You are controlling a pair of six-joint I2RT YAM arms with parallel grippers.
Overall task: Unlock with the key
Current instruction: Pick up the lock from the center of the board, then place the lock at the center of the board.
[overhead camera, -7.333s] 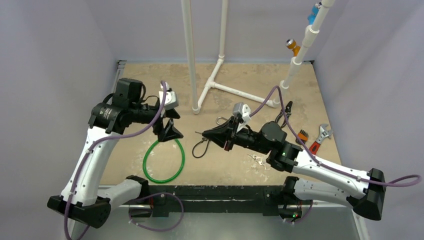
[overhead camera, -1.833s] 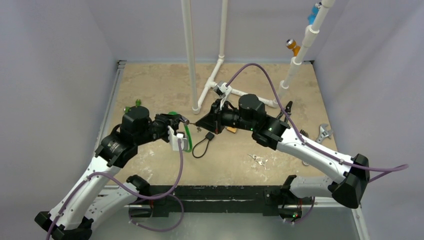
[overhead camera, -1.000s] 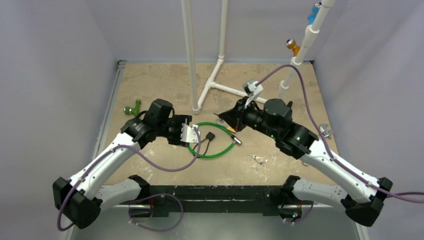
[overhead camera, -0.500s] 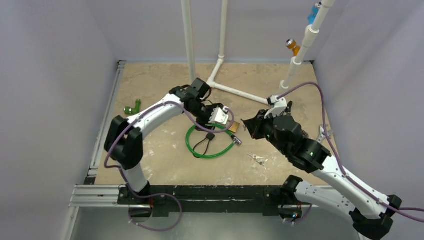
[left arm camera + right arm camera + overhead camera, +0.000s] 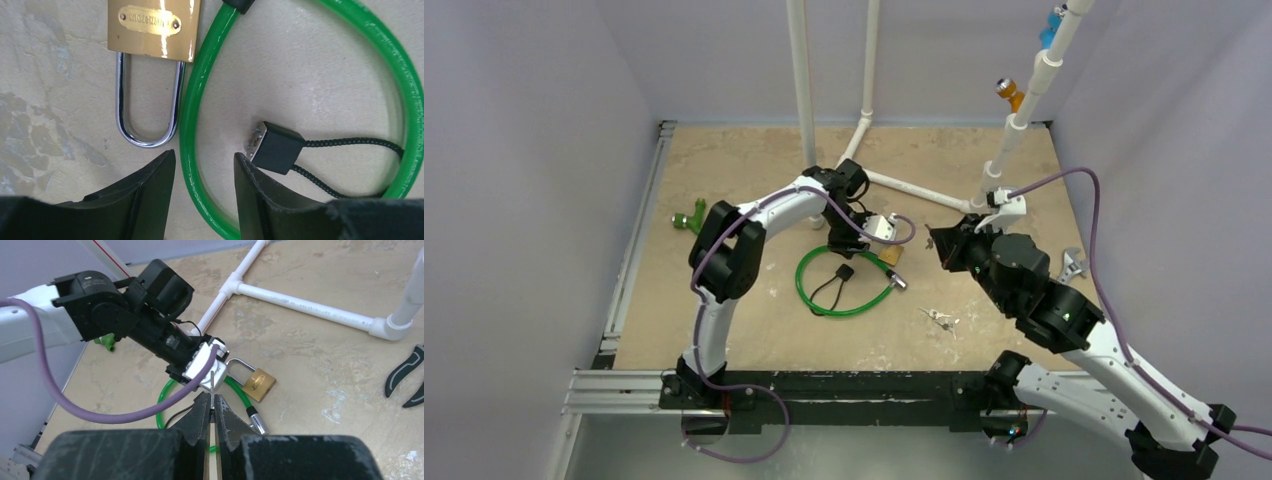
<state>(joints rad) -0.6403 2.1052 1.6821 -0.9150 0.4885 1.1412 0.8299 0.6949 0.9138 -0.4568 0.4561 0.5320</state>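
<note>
The brass padlock point(image 5: 152, 25) lies flat on the table, its steel shackle point(image 5: 147, 100) toward my left gripper point(image 5: 204, 157). That gripper hangs low over the table, open, its two fingers either side of the green cable point(image 5: 197, 125) without touching it. A black fob point(image 5: 277, 147) on a cord lies just in front of them. From above, the left gripper point(image 5: 864, 248) sits beside the padlock point(image 5: 890, 256). My right gripper point(image 5: 212, 402) is shut on the key point(image 5: 212, 382), whose thin silver blade sticks out forward. It is held off to the right of the padlock point(image 5: 260, 385), apart from it.
A white PVC pipe frame point(image 5: 904, 187) stands at the back, with upright pipes. Loose keys point(image 5: 939, 319) lie near the front. A wrench point(image 5: 1072, 265) is at the right, black pliers point(image 5: 407, 372) near the pipe foot, and a green fitting point(image 5: 690, 217) at the left.
My left arm has swung right and stretched out until its gripper is over the padlock's shackle and the green cable. My right gripper has drawn back to the right with the key.
</note>
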